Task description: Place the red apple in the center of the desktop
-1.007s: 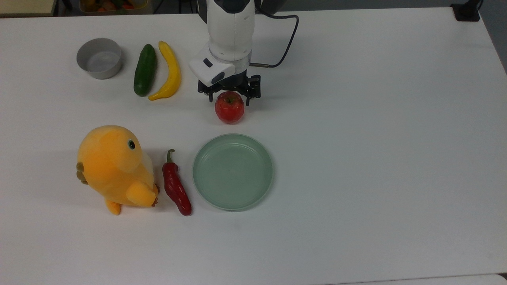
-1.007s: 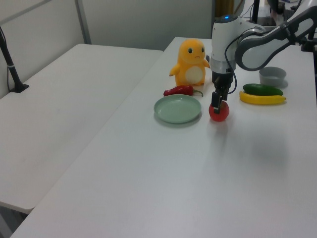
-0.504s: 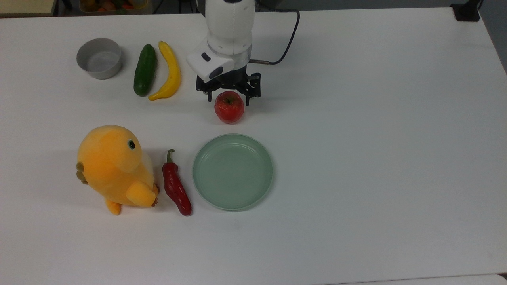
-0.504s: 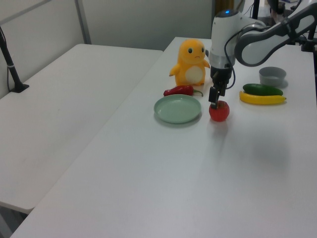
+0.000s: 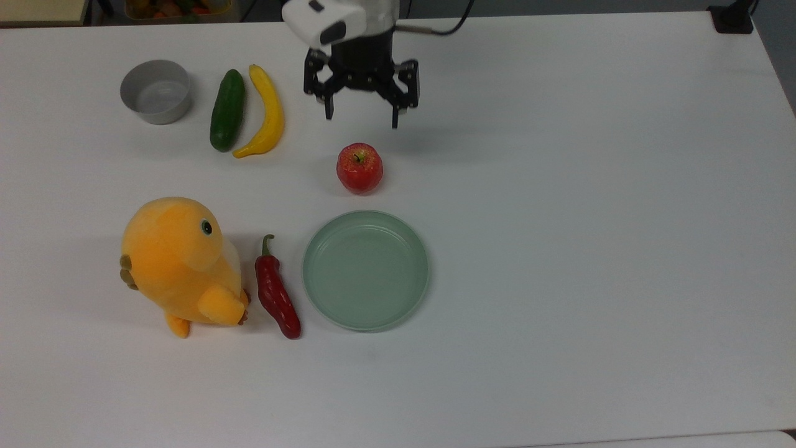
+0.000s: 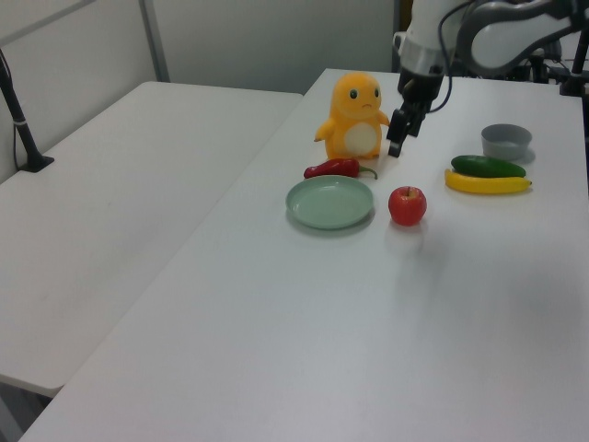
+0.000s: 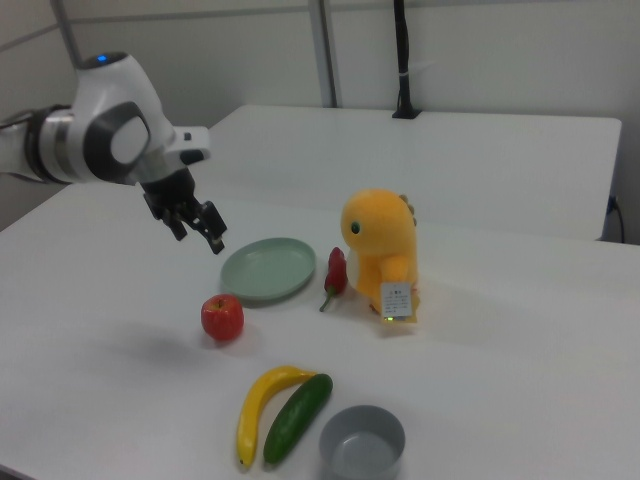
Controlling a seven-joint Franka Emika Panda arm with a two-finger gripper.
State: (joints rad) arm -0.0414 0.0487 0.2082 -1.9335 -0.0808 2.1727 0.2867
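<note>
White desktop wide and bare toward the top view's right, red apple resting alone, hand open above it.

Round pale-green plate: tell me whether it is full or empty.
Empty. The round pale-green plate shows a bare inside in the top view; the glossy red apple sits on the white desktop beside it.

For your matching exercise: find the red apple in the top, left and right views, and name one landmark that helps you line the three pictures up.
Top view: the red apple sits just above the green plate.
Left view: the apple sits at the plate's right.
Right view: the apple sits below and left of the plate.
Shared landmark: the green plate, always beside the apple.
</note>
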